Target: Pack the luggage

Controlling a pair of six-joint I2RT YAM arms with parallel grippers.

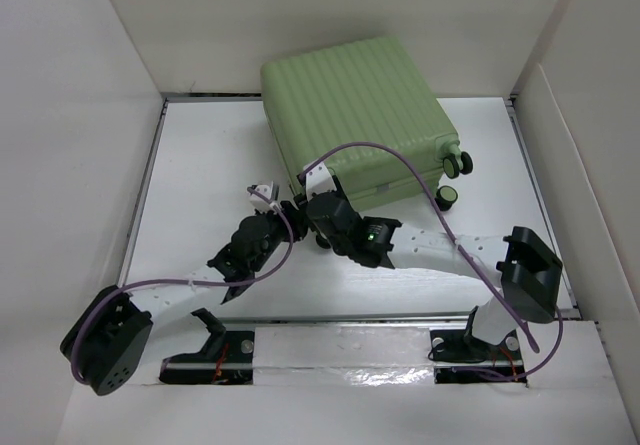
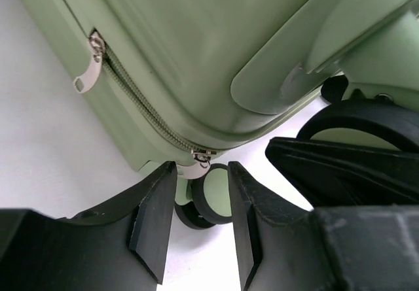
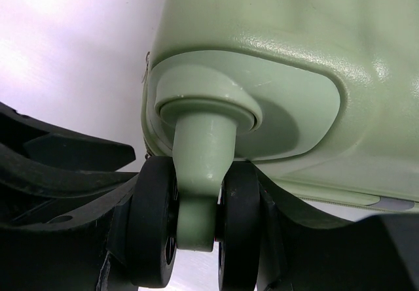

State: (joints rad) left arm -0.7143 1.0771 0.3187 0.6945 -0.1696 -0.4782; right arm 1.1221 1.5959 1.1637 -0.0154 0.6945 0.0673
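The luggage [image 1: 355, 105] is a light green ribbed suitcase, not fully zipped and lying flat at the back of the table. My left gripper [image 1: 278, 203] is at its near left corner. In the left wrist view the gripper [image 2: 201, 173] is open, with a zipper slider [image 2: 203, 155] just beyond the fingertips and a black wheel [image 2: 211, 203] showing between the fingers. A second zipper pull [image 2: 88, 75] hangs further along the seam. My right gripper [image 1: 322, 227] is shut on the near-left twin spinner wheel [image 3: 152, 225], its fingers [image 3: 272, 239] flanking both tyres.
Two more wheels [image 1: 458, 162] stick out at the suitcase's right side. White walls [image 1: 80, 115] enclose the table left, right and back. Purple cables [image 1: 400, 160] loop over the suitcase. The right gripper's body [image 2: 340, 167] lies close on the left gripper's right.
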